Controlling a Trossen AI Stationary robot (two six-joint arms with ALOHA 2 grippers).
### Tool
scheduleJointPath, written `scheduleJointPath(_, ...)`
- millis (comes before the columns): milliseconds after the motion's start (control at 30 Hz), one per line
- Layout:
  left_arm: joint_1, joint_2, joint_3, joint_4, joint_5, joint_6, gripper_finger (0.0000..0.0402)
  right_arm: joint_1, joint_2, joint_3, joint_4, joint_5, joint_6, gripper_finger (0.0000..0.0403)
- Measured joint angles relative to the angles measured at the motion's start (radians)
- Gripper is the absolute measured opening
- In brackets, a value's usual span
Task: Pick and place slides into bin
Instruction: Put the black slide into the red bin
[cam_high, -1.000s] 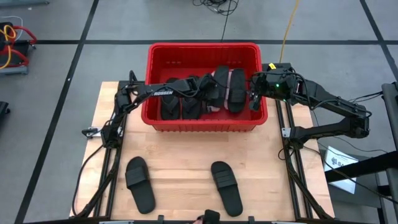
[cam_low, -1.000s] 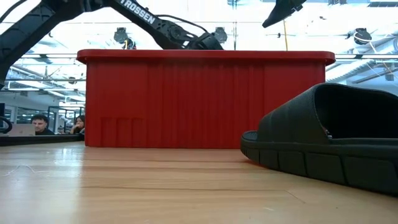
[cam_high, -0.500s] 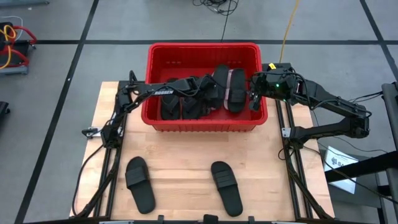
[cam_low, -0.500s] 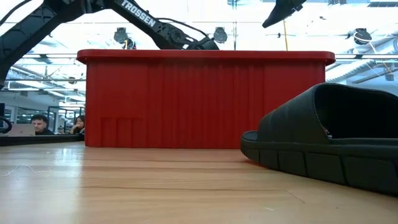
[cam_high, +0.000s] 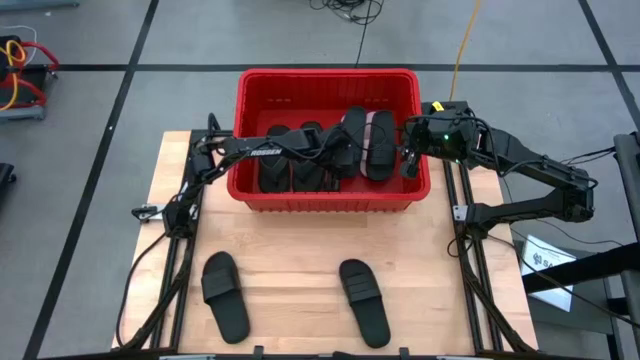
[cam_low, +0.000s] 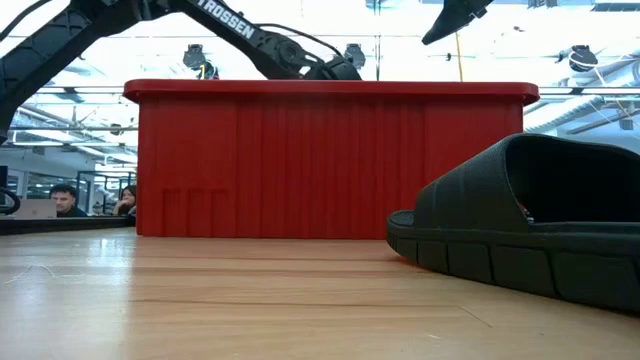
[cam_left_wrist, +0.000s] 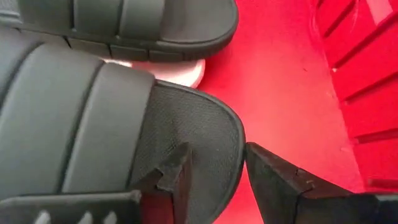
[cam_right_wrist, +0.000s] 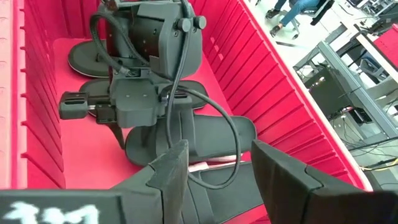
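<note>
The red bin (cam_high: 325, 200) stands at the table's far middle and holds several black slides (cam_high: 300, 160) and a light pink one (cam_left_wrist: 183, 74). My left gripper (cam_high: 345, 155) reaches into the bin from the left, pointing down, and is open. One finger (cam_left_wrist: 177, 180) is over the footbed of a black slide (cam_left_wrist: 93, 112), the other (cam_left_wrist: 273, 183) beside its rounded end; that slide lies partly on the pink one. My right gripper (cam_high: 408, 160) is open and empty at the bin's right rim (cam_right_wrist: 217, 168). Two black slides (cam_high: 225, 295) (cam_high: 363, 300) lie flat on the table's near part.
The bin's ribbed walls (cam_low: 330, 160) rise around the left gripper, with bare red floor (cam_left_wrist: 286, 81) beside the slide's end. In the low view the near right slide (cam_low: 530, 220) fills the right foreground. People sit far behind the table (cam_low: 65, 200).
My left gripper has shifted a little toward the table's near edge inside the bin. The slides on the table and my right arm have kept still.
</note>
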Motion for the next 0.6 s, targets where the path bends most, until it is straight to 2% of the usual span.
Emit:
scheduleJointPath(433, -0.007, 0.000, 0.264, -0.327, -0.016, 0.023, 0.0147, 0.000, 0.000, 0.000, -0.010, 0.000, -0.001, 0.0167)
scheduleJointPath(600, -0.013, -0.001, 0.412, -0.483, -0.103, 0.026, 0.0147, 0.000, 0.000, 0.000, -0.014, -0.002, -0.025, 0.0167)
